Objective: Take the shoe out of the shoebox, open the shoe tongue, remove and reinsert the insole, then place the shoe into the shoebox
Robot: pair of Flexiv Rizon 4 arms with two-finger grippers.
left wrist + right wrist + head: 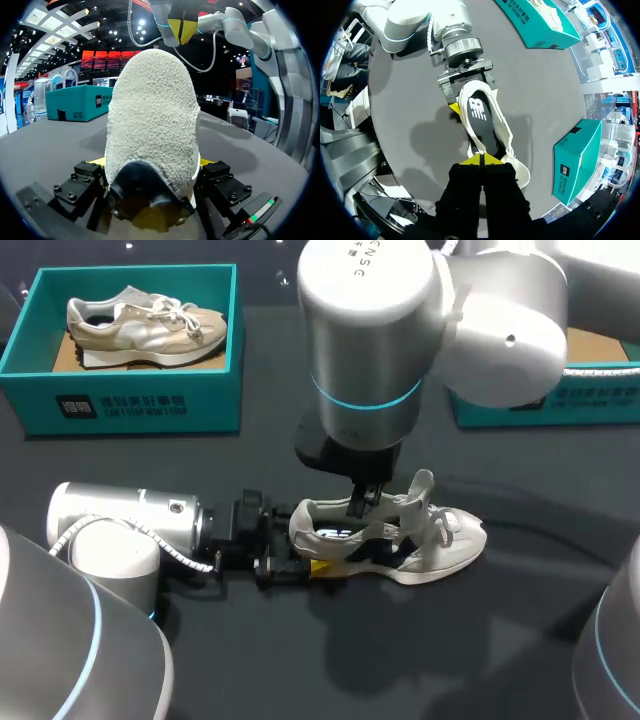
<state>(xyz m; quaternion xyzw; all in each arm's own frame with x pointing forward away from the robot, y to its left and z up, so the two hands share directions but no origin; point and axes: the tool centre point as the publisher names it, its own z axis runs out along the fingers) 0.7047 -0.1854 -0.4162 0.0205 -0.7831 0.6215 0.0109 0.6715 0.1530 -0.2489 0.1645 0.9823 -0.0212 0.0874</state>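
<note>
Nubbly rounded shoe (152, 115) clamped in left end effector (151, 162); right end effector (480, 161) pinched, seemingly empty.

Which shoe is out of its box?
The white shoe on the table, its heel clamped in the left gripper. The other one, the beige shoe, lies inside the teal shoebox at the far left.
</note>
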